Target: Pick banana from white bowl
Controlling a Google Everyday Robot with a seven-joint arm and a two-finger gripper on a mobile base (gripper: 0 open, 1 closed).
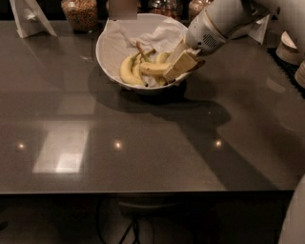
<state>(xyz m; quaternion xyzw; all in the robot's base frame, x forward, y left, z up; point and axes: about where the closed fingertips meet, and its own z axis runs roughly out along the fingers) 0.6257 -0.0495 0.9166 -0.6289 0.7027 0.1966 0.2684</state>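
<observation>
End effector (177,66) over white bowl (101,53) hides banana (153,68) right end; jars (80,12) cut by top edge.

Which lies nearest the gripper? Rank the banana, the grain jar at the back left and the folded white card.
The gripper is over the white bowl, right side.
1. banana, in the bowl.
2. grain jar, back left.
3. folded white card, far-left corner.

1. The bowl (102,47) sits on the table (143,147), toward its far side.
2. Crumpled paper (164,34) lines the bowl, and the fruit lies on it.
3. The banana (152,68) lies crosswise in the bowl's near right part, just right of the shorter bananas (127,71).
4. The gripper (174,71) reaches in over the bowl's right rim, at the banana's right end.
5. Glass jars (80,13) stand behind the bowl, and a folded card (27,19) stands at the far left.
</observation>
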